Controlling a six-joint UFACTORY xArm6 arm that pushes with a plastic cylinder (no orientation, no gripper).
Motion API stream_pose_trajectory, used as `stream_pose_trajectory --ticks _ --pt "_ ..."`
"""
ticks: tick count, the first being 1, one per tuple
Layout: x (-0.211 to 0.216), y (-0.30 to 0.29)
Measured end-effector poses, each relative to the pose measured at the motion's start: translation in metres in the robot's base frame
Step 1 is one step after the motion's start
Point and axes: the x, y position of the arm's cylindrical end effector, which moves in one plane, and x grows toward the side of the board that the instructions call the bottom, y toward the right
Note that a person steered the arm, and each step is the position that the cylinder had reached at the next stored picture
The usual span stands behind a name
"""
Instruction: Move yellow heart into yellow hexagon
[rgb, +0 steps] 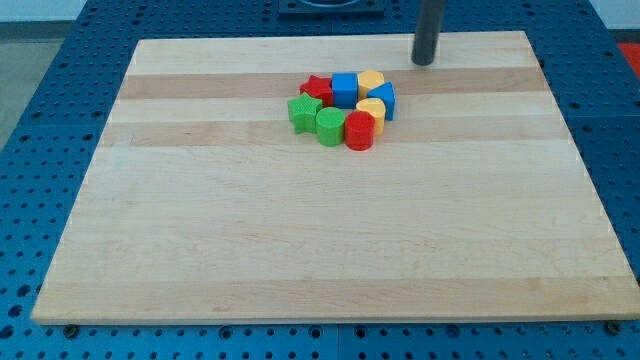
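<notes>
The blocks sit in one tight cluster on the wooden board (300, 230), toward the view's top centre. The yellow hexagon (371, 79) is at the cluster's top right. The yellow heart (371, 108) lies just below it, with a blue block (383, 98) pressed between them on the right. My tip (424, 62) is above and to the right of the cluster, apart from every block, near the board's top edge.
A red star (317, 87), a blue cube (345, 88), a green star (303, 113), a green cylinder (330, 126) and a red cylinder (359, 131) make up the rest of the cluster. A blue pegboard table (60, 120) surrounds the board.
</notes>
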Motion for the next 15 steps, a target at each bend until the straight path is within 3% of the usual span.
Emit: stream_pose_trajectory --ticks 1,3,5,15 --pt "0.013 -0.004" --pt "0.015 -0.095" --pt "0.020 -0.132" --pt "0.064 -0.074"
